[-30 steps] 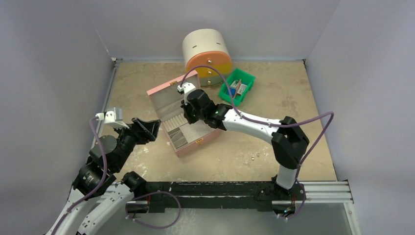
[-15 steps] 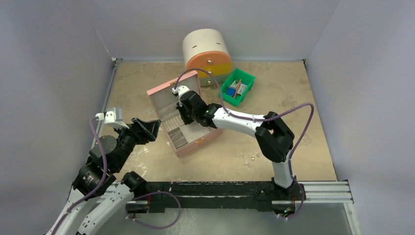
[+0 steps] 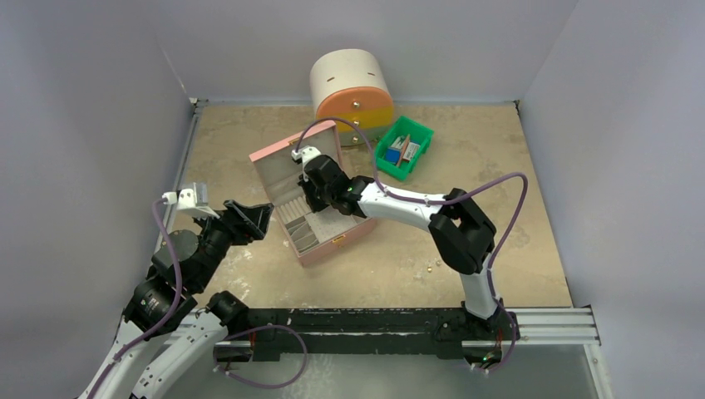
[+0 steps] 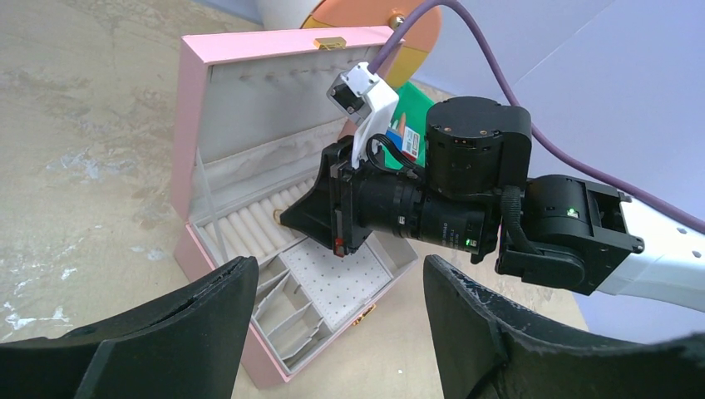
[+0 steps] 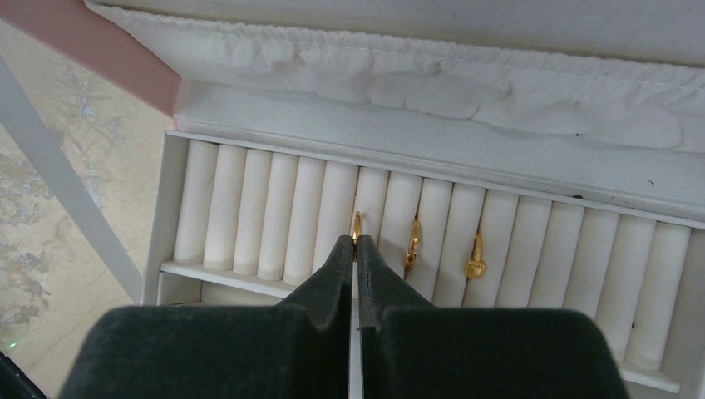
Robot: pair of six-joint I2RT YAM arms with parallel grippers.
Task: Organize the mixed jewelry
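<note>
Among white rolls (image 5: 249,216), closed right jaws half-hide one gold ring (image 5: 357,221).

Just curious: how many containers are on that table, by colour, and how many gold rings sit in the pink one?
pink jewelry box: 1
green bin: 1
cream and orange drawer tub: 1
gold rings in the box's rolls: 3
Total: 6

The right end effector (image 5: 356,245) is hiding the lower part of a small gold ring (image 5: 357,221); tiny gold pieces (image 3: 430,267) on the beige bench (image 3: 532,208) are appearing too small to identify.
</note>
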